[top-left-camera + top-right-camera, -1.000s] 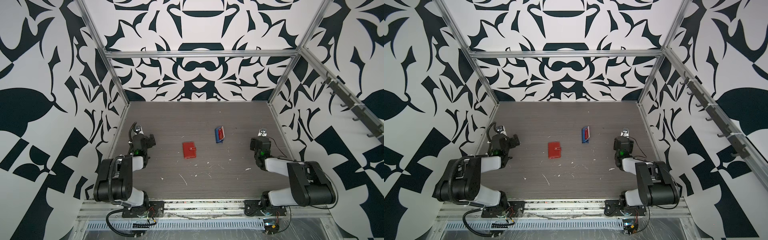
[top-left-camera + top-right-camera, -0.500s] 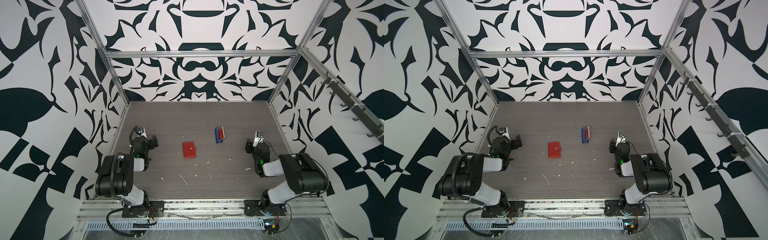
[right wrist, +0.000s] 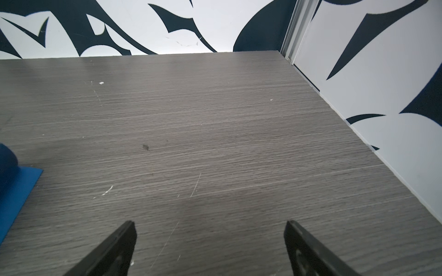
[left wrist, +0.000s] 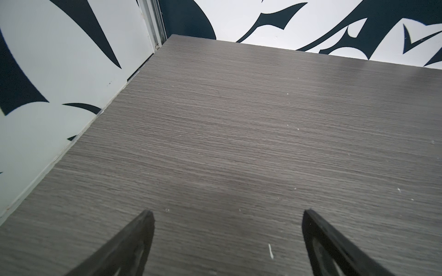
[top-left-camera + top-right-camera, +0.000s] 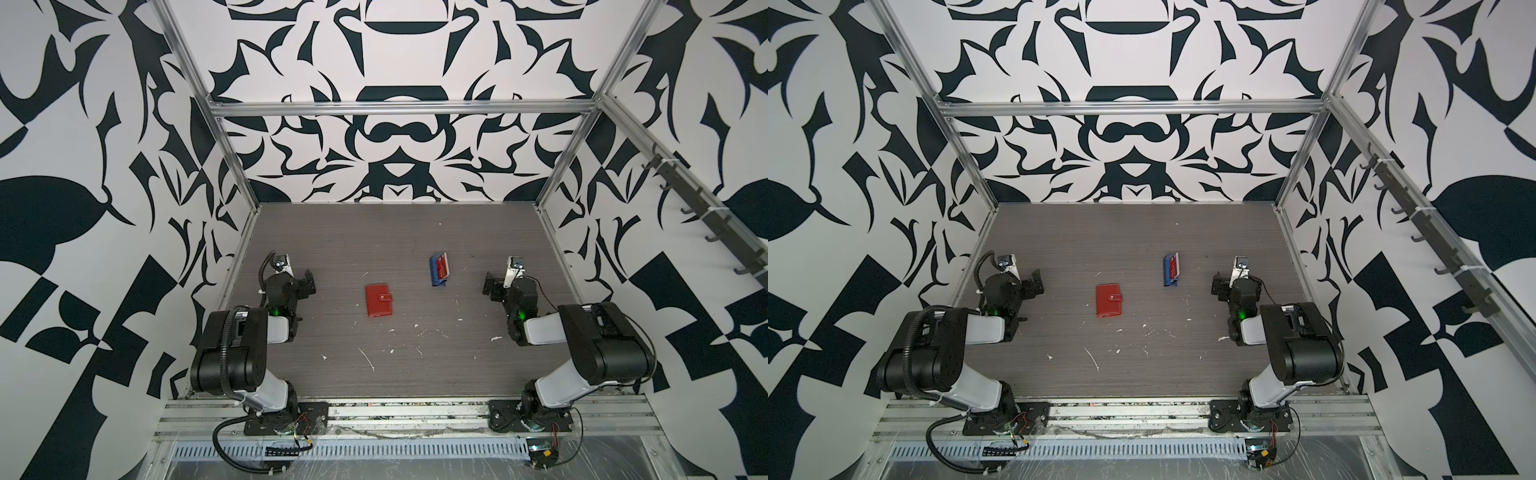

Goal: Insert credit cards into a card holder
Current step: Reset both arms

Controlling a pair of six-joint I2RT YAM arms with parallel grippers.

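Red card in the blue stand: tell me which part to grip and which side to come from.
Grip the red card by its free upper edge, coming down from above. It seems to stand leaning in the blue stand, so its lower edge sits in the stand and only the top sticks out. The right claw is open and is the nearer one, so it looks best placed.

Holder (image 5: 379, 300) flat on table (image 5: 415, 232), mid. Stand (image 5: 435, 277) behind it, to right, apart; cards (image 5: 443, 266) in stand. My left gripper (image 4: 228, 215) left of holder, well apart; my right gripper (image 3: 210, 224) right of stand, near.
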